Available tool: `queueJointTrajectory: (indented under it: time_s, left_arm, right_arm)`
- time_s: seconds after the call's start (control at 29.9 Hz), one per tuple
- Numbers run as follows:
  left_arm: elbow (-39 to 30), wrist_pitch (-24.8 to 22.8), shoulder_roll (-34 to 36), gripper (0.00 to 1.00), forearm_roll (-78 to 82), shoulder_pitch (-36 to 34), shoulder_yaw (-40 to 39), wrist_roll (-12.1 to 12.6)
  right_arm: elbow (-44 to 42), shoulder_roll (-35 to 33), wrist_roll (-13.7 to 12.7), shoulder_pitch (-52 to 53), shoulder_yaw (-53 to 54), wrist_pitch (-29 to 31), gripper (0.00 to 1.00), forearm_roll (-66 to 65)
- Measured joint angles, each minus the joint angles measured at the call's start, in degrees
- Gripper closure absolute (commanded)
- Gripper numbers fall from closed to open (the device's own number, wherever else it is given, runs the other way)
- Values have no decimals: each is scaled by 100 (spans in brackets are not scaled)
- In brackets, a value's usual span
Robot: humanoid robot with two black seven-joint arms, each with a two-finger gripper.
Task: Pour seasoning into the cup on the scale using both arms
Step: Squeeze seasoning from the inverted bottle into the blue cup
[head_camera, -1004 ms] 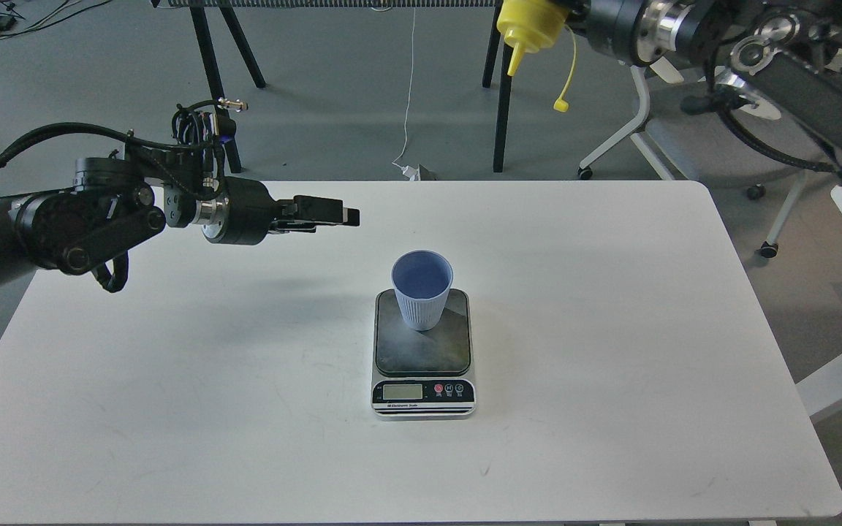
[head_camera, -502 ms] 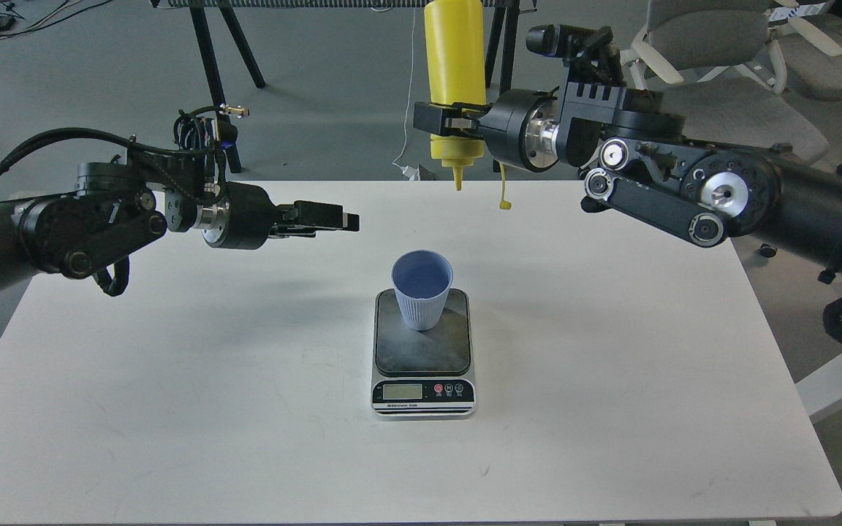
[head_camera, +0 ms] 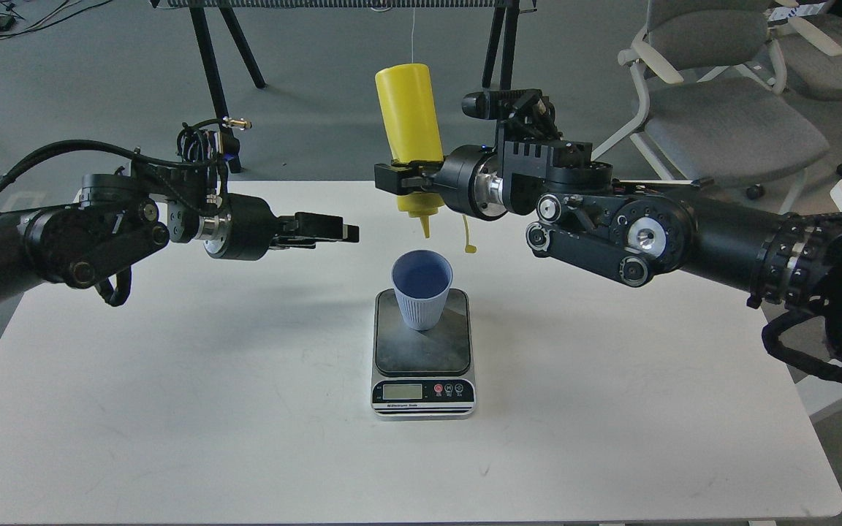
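While the right gripper [head_camera: 403, 177] closes its two black fingers around the lower part of the yellow seasoning bottle [head_camera: 411, 126], the bottle stands upside down, leaning a little, with its flat bottom up and its pointed nozzle [head_camera: 425, 227] down. The nozzle tip hangs just above the open mouth of the cup [head_camera: 422, 289] and does not touch it. The small yellow cap [head_camera: 470, 246] dangles on its thin strap beside the nozzle, at its right side. Behind the gripper, the right arm [head_camera: 684, 237] reaches in from the right edge, high over the white table [head_camera: 611, 409].

The cup is pale blue-grey with fine ribs, it stands upright on the back part of the dark plate of the scale [head_camera: 423, 353]. The scale lies flat near the middle of the table, with its display and round buttons at the front.

The left gripper [head_camera: 333, 226] holds nothing and points toward the bottle, well apart from it; I cannot tell if its fingers are open or closed. The left arm [head_camera: 85, 234] hovers over the left side of the table
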Motion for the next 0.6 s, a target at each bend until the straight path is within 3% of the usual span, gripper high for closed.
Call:
queueJointTrajectory:
  time_s: [0.6]
  left_arm:
    - [9,0,-44,0,1,121,-1,0]
  right_arm:
    - [-346,348,88,-169,-328,-67,98,-30]
